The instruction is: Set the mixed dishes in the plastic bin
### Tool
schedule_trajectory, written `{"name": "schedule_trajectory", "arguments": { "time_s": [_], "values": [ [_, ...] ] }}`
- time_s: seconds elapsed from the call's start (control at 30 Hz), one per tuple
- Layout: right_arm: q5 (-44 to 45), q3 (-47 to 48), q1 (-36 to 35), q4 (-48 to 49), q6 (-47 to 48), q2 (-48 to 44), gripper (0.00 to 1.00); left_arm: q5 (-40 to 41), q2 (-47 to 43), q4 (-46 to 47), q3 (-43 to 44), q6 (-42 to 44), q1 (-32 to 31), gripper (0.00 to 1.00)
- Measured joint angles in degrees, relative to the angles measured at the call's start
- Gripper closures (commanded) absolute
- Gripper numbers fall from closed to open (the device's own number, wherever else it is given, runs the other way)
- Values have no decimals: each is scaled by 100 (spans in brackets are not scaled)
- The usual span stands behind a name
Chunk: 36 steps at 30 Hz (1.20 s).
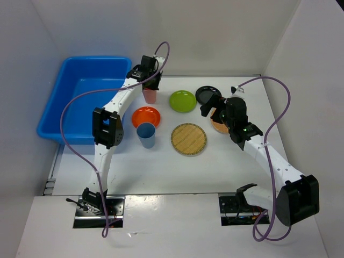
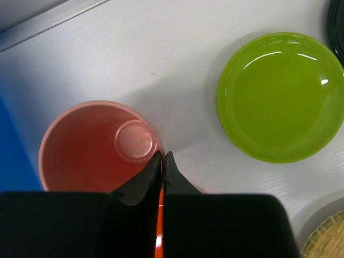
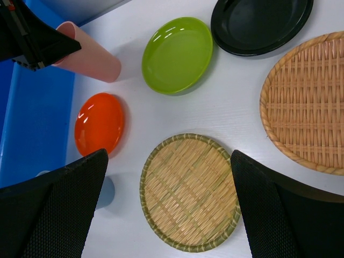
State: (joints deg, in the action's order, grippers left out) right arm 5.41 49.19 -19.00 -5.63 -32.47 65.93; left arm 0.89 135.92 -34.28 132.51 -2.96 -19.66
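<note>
The pink cup [image 1: 150, 95] stands beside the blue plastic bin [image 1: 80, 97]. My left gripper [image 1: 150, 80] is shut on the cup's rim, one finger inside and one outside [image 2: 163, 157]. An orange plate [image 1: 146, 116], a blue cup [image 1: 145, 134], a lime-green plate [image 1: 183, 100], a black plate [image 1: 207, 94] and a green-rimmed woven plate [image 1: 189, 138] lie on the table. My right gripper [image 1: 211, 106] is open and empty above the table. It hides most of the second tan woven plate [image 1: 219, 127]. In the right wrist view the green-rimmed plate [image 3: 189, 191] lies between its fingers.
White walls enclose the table at the back and on both sides. The bin's right wall [image 1: 127, 75] is next to the left gripper. Purple cables loop over both arms. The bin also shows in the right wrist view [image 3: 32, 123].
</note>
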Motion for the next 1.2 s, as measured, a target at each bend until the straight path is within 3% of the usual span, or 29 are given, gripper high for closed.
{"name": "schedule_trajectory", "arguments": {
  "time_s": [0.37, 0.63, 0.8, 0.93, 1.0, 1.2],
  "values": [
    [2, 0, 0, 15, -4, 0, 1, 358, -356, -321, 79, -7, 0, 100],
    [-133, -9, 0, 195, -4, 0, 1, 614, -2310, -382, 199, -11, 0, 100],
    [-542, -4, 0, 468, 55, 190, 1, 1497, -3401, -479, 295, -35, -76, 100],
    [-813, 118, -2, 476, 151, 675, 1, 2068, -3679, -1027, 382, -225, -2, 100],
    [-911, 122, -9, 470, 192, 780, 1, 2297, -3875, -1180, -70, -319, 138, 100],
    [-1093, 129, -68, 514, 278, 761, 1, 2474, -5001, -1285, -3005, -483, 909, 100]
  ]
}}
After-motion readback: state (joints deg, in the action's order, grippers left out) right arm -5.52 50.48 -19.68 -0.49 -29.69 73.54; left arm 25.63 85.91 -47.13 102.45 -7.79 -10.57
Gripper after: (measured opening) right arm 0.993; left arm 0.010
